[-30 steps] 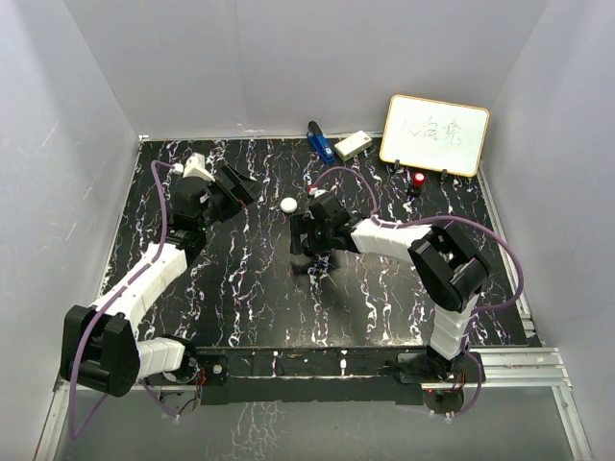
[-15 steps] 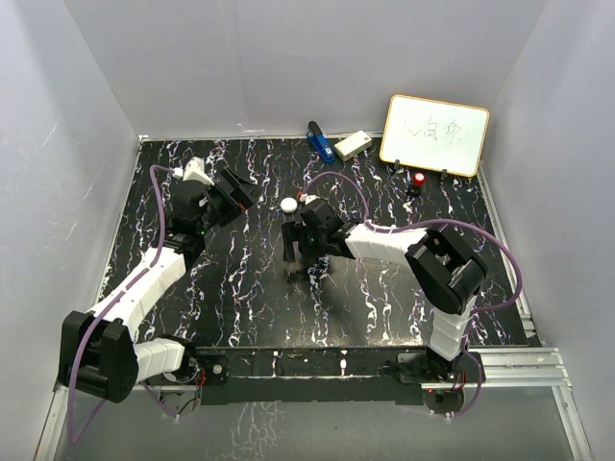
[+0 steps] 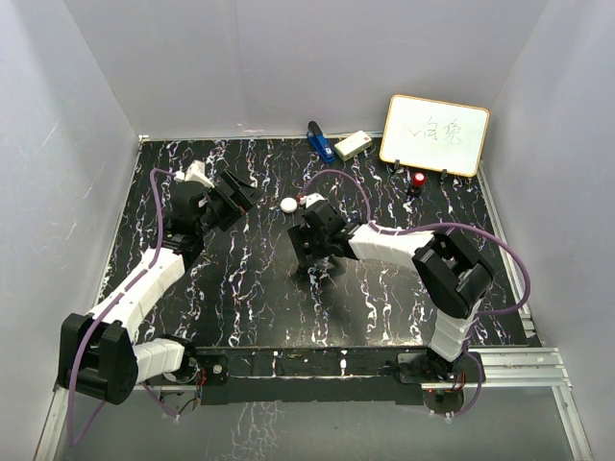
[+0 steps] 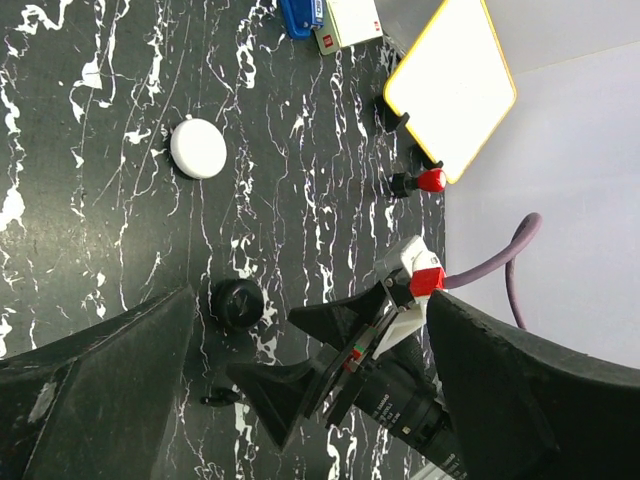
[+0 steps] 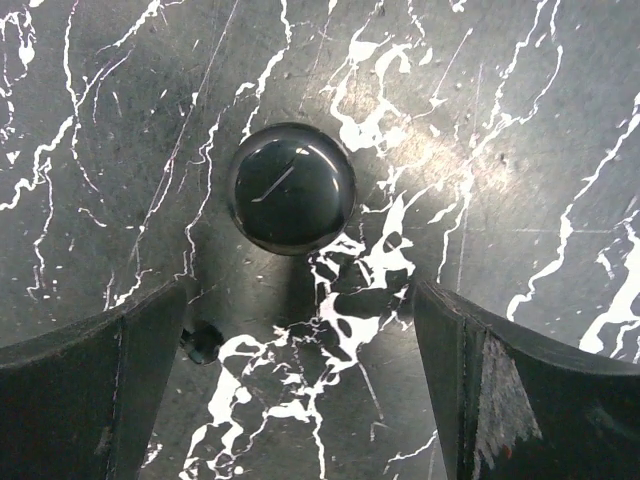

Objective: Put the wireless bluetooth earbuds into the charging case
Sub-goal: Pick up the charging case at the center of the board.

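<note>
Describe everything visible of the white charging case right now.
The charging case is a small round white puck, smooth and plastic-looking, with a domed top and no opening visible. It lies flat on the black marbled table, well apart from the black knob. Nothing touches it.

On the right wrist view, both fingers [image 5: 90,390] of the right claw [image 5: 300,320] ran off the bottom edge. A tiny dark piece [image 5: 201,343] beside one finger was too small to identify. From above, writing on the whiteboard [image 3: 434,134] was unreadable. The left wrist view cropped the blue object [image 4: 297,15].
</note>
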